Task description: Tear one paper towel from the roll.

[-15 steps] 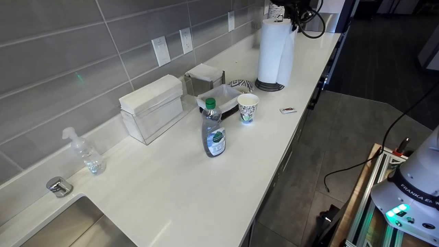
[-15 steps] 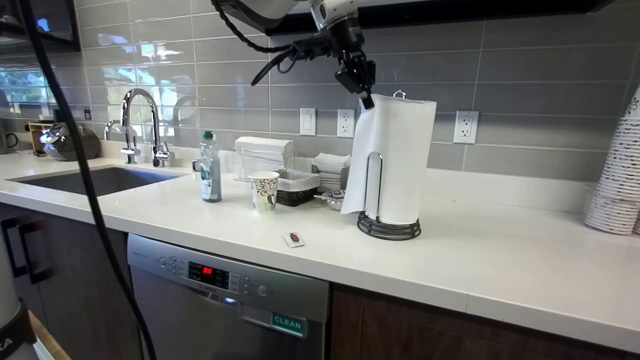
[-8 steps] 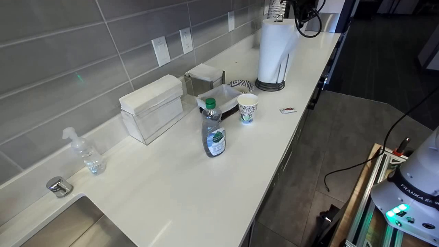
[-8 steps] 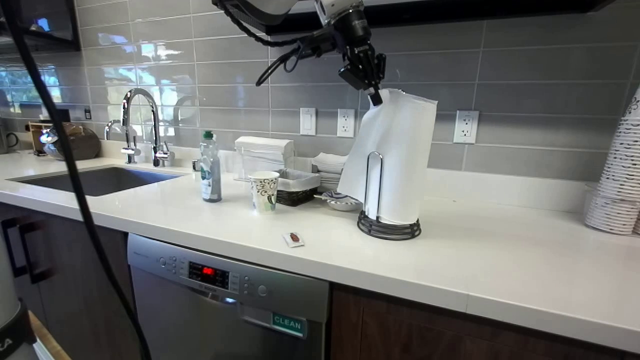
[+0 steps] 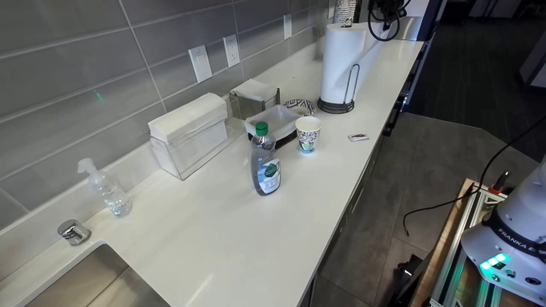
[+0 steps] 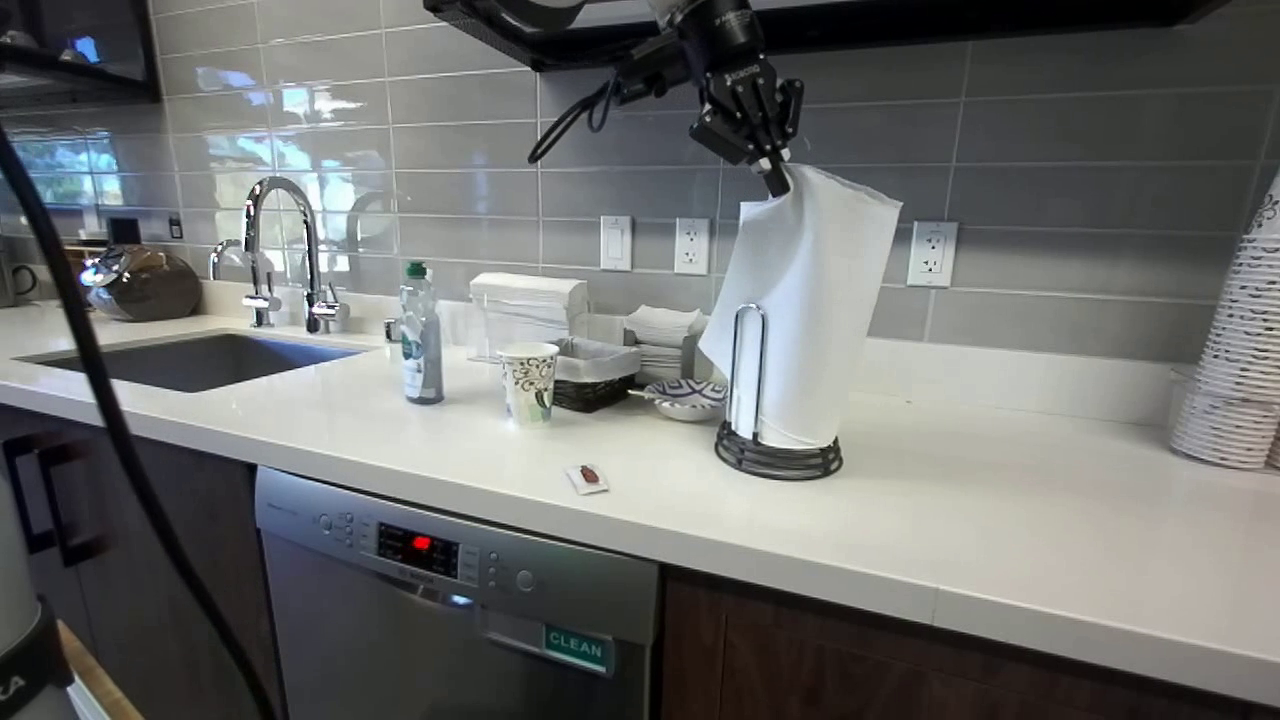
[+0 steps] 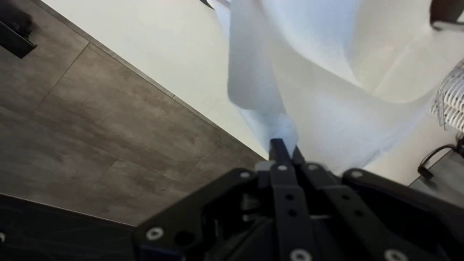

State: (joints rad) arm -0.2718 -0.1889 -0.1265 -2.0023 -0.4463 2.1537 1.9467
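Note:
The roll point(image 5: 341, 64) is a tall white cylinder standing on a dark wire holder point(image 6: 778, 462) with a thin side rod. A white paper towel point(image 6: 810, 290) is drawn off it and hangs limp and slanted. It covers most of the roll in that exterior view and passes behind the side rod. In the other picture it stretches out to the right of the roll. My gripper point(image 6: 775, 182) is shut on the sheet's upper corner, at about the roll's top height. In the wrist view, the fingertips point(image 7: 287, 148) pinch the bunched paper towel point(image 7: 326, 116), which curves away above them.
A green-capped bottle point(image 6: 421, 335), a paper cup point(image 6: 528, 383), a lined basket point(image 6: 595, 375) and a patterned bowl point(image 6: 690, 398) stand beside the roll. A small packet point(image 6: 586, 479) lies near the counter edge. Stacked cups point(image 6: 1230, 340) stand farther along. A dark shelf point(image 6: 950, 35) hangs overhead.
My gripper has moved away from the roll, pulling the sheet's corner with it. More of the sheet is drawn out, and the holder's side rod now shows fully in both exterior views.

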